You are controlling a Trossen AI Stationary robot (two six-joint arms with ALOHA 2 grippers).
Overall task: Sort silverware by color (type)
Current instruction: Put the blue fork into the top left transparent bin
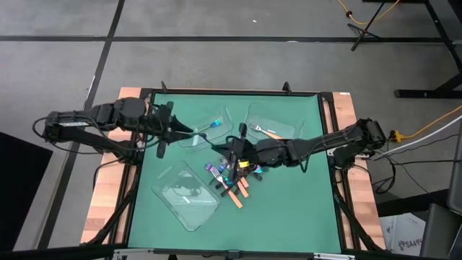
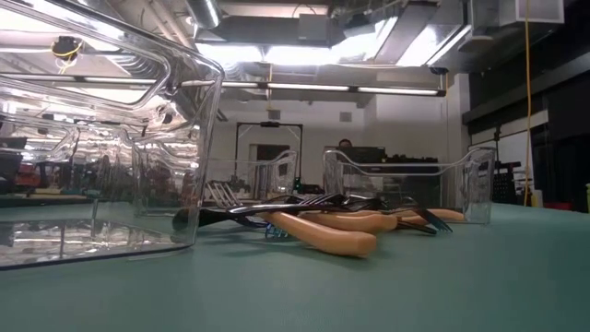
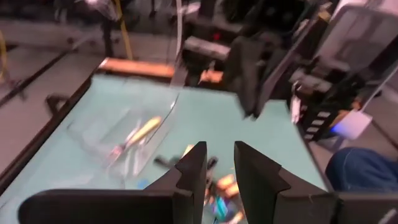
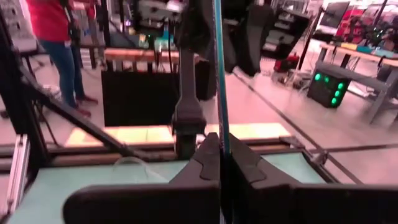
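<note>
A pile of silverware [image 1: 231,177] lies mid-table: iridescent, orange-handled and dark pieces, also in the low view as silverware [image 2: 323,226]. My right gripper [image 1: 235,149] hovers above the pile's far side, shut on a slim teal utensil [image 4: 219,74]. My left gripper [image 1: 188,133] is open and holds nothing; its fingers [image 3: 193,165] stand apart at the left side of the far-middle clear tray [image 1: 206,130]. A bluish fork [image 1: 206,132] lies in that tray. An orange-handled fork [image 1: 271,133] lies in the far-right tray [image 1: 271,119]. My right gripper pinches the teal utensil [image 4: 221,134] between its two shut fingers, at their free ends. The fingers reach in about level from the table's right side. The utensil sticks out past the fingertips, a thin straight line, lifted clear of the table. Which end of it is held does not show.
A third clear tray [image 1: 188,195] sits near-left on the green mat and fills the left of the low view as a tray [image 2: 101,138]. A person in a red top [image 4: 59,37] stands beyond the table. Bare mat lies near-right [image 1: 296,209].
</note>
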